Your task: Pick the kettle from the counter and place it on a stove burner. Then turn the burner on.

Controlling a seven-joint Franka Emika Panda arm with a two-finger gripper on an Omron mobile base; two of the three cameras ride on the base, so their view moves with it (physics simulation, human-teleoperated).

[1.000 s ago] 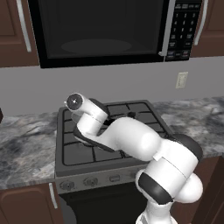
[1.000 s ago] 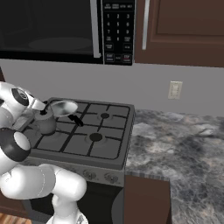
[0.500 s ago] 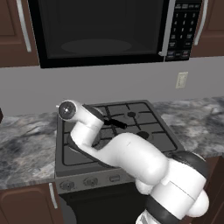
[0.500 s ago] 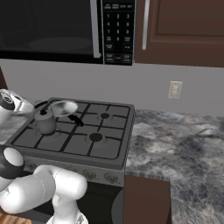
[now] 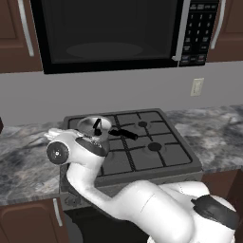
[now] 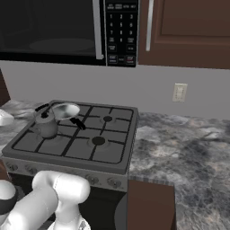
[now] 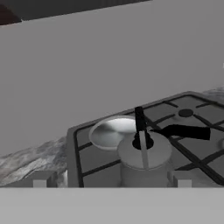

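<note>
The silver-grey kettle [image 6: 46, 126] stands upright on the stove's front-left grate, with its black handle arched over the dark lid knob. In the hand view the kettle [image 7: 144, 160] is straight ahead, a short way beyond my gripper [image 7: 111, 180]. The gripper is open, holds nothing, and touches nothing. In the left base view my wrist [image 5: 71, 149] hangs over the stove's front-left corner and covers most of the kettle [image 5: 98, 127]. The widest black stove burner [image 6: 98, 141] lies bare at the front right.
A flat silver pan [image 6: 65, 109] sits on the back-left burner just behind the kettle, its black handle [image 6: 79, 122] pointing right. Knobs [image 6: 93, 180] line the stove front. Grey marbled counter [image 6: 179, 148] runs along both sides. A microwave [image 5: 109, 33] hangs above.
My hand has swung left and down, away from the kettle toward the stove's front-left corner. The kettle and pan have stayed where they were.
</note>
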